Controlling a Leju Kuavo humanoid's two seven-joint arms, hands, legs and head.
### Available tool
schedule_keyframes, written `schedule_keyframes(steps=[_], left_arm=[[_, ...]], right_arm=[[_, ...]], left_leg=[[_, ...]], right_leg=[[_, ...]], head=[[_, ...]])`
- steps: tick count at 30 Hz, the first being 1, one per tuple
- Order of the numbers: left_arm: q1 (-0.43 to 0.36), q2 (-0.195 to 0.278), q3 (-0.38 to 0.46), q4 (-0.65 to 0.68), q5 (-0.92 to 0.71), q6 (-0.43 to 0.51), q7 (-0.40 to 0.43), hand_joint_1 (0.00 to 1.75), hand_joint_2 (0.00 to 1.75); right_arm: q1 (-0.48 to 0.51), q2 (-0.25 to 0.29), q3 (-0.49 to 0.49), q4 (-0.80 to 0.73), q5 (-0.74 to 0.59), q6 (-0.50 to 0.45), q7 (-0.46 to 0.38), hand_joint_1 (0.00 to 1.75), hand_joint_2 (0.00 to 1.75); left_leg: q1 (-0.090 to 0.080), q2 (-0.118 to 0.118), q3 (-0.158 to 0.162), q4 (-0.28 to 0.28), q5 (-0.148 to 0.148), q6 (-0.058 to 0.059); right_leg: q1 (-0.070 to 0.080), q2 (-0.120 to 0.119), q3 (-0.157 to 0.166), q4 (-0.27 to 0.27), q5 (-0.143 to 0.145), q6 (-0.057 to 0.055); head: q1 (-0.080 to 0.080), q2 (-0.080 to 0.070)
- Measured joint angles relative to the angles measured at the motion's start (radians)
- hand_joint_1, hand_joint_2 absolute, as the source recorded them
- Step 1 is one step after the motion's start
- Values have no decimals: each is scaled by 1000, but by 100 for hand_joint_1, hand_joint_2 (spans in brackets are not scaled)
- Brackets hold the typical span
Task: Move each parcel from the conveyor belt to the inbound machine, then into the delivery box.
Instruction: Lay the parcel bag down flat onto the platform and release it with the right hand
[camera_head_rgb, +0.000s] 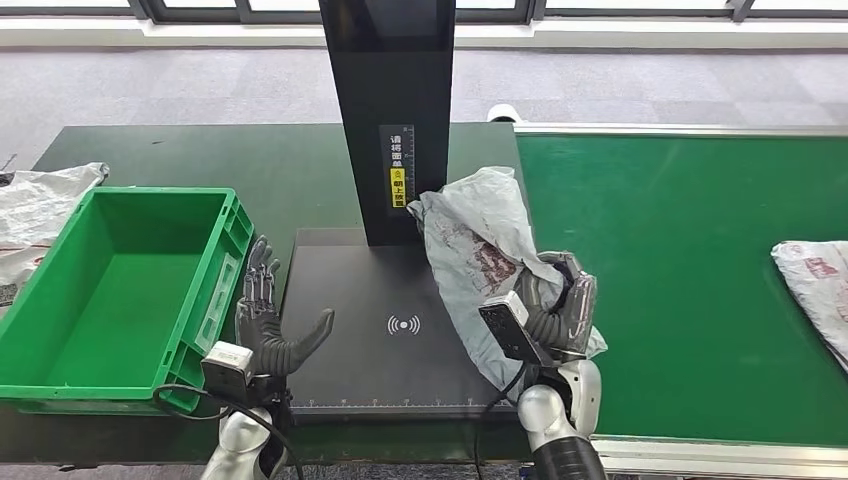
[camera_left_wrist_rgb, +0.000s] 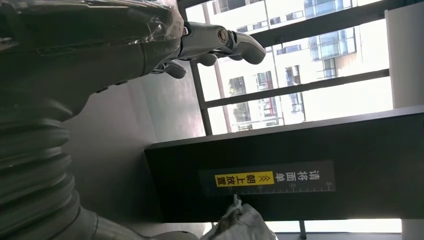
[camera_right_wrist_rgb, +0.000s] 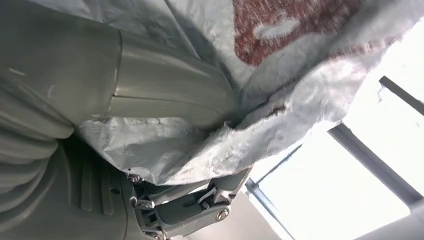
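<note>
right hand (camera_head_rgb: 562, 305) gripping grey parcel (camera_head_rgb: 478, 240) beside inbound machine (camera_head_rgb: 385, 330) post | left hand (camera_head_rgb: 268, 318) hovering open-fingered, empty | delivery box (camera_head_rgb: 70, 290) holding nothing | second parcel (camera_head_rgb: 818, 280) waiting on conveyor belt (camera_head_rgb: 680, 260)

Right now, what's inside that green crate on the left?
The green crate shows only its bare green floor and walls; no parcel lies in it. The grey parcel is in the right hand, over the black scanner platform. The crate's near inside wall is hidden.

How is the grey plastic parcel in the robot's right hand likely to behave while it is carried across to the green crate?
The grey parcel looks floppy: its crinkled film sags around the right hand. It probably weighs little for its size, being held from one end. The glossy film may slip.
</note>
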Motion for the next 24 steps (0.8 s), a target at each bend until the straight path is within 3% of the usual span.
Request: schedule_keyframes(steps=[7, 24], left_arm=[[0, -1, 0, 1, -3, -2, 0, 0, 175], [-3, -5, 0, 18, -25, -18, 0, 0, 175]], right_arm=[[-25, 7, 7, 130, 0, -2, 0, 175, 175], [-57, 12, 31, 236, -2, 25, 49, 175, 175]], left_leg=[[0, 0, -1, 0, 0, 0], [0, 1, 0, 0, 0, 0]], right_leg=[[0, 0, -1, 0, 0, 0], [0, 1, -1, 0, 0, 0]], head=[[0, 0], [0, 0]])
